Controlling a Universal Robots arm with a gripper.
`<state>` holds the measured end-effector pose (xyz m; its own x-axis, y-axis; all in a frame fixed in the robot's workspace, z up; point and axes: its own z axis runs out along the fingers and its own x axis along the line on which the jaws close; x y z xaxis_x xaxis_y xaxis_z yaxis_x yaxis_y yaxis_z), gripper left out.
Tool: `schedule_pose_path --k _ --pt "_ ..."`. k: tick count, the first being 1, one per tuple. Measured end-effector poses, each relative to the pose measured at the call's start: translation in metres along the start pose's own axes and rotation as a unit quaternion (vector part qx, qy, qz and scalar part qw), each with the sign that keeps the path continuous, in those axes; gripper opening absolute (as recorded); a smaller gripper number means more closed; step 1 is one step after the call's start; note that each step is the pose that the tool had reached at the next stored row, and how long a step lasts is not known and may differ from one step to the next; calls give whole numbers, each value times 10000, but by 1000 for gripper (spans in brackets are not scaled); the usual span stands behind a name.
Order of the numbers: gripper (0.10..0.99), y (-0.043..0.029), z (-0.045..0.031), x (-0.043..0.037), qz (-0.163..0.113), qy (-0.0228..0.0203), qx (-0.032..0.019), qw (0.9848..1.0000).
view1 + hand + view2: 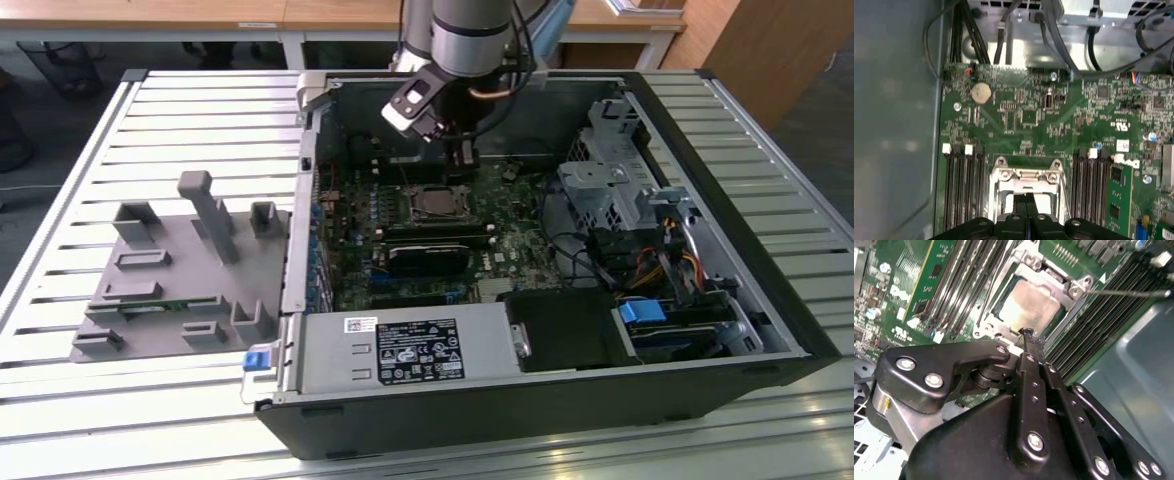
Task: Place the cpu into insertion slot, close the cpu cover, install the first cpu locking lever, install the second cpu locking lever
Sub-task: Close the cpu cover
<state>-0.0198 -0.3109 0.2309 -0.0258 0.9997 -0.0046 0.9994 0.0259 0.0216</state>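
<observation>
While one cpu [1029, 307] lies under one cpu cover [1026, 176], one pincer [1026, 336] hovers.

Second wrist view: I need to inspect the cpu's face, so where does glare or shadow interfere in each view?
In the second wrist view glare whitens the face of the cpu; in the first wrist view the metal wall reflects brightly; in the exterior view the table slats glare.

An open black case [534, 425] lies on a slatted table [80, 420] — a grey fixture [174, 290] beside it, at the exterior view's left. Inside — power supply [407, 350], cables [674, 265], coin cell [980, 92].
</observation>
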Motion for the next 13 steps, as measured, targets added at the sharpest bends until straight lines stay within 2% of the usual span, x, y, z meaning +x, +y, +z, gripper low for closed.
schedule_pose_path --k 4,13 --pt "106 -68 14 2 0 1 0 10000" --pt "106 -144 55 4 0 0 0 10000"
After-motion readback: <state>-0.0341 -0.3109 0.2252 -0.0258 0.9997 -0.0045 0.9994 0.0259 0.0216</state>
